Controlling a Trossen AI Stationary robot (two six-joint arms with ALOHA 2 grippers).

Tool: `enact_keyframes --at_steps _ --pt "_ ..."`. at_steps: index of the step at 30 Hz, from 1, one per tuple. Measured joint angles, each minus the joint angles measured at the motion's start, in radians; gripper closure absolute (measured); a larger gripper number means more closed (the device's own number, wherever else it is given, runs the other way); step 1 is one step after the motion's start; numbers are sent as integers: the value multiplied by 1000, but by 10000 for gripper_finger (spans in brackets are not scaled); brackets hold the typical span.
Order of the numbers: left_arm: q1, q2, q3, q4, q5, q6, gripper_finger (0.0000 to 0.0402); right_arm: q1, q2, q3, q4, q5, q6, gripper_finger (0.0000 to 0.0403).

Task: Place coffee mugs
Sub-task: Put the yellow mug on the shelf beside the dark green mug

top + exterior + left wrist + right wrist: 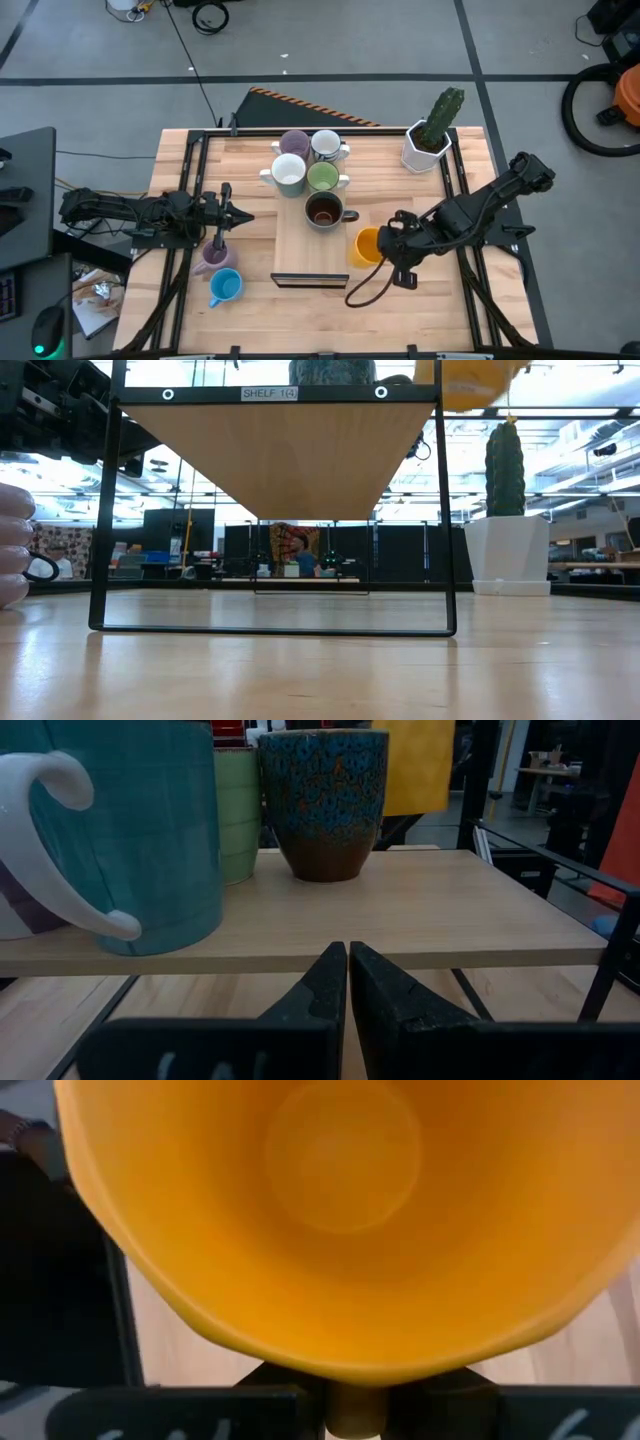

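Placement step: right gripper (385, 247) clamps the glazed orange ceramic mug (366, 246) at the right edge of the raised pale wooden shelf (300, 250), best carried level over the board and lowered beside the speckled brown mug (323, 211), while left gripper (232, 214) waits closed.

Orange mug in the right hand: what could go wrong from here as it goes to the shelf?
1. The orange mug hangs at the shelf's right edge; set down there, it might tip off.
2. The dark brown mug stands close by on the shelf, so the right hand moving inward could bump it.
3. The left hand, fingers shut, waits beside the shelf's left edge, near the purple mug; a sweep could knock that.
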Motion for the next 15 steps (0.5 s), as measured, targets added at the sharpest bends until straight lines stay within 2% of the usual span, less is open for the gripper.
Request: enact_keyframes --at_steps 5,15 --pt "0 0 0 0 0 0 379 0 0 4 105 53 -77 350" --pt "0 0 0 0 0 0 379 -41 76 0 197 55 -179 350"
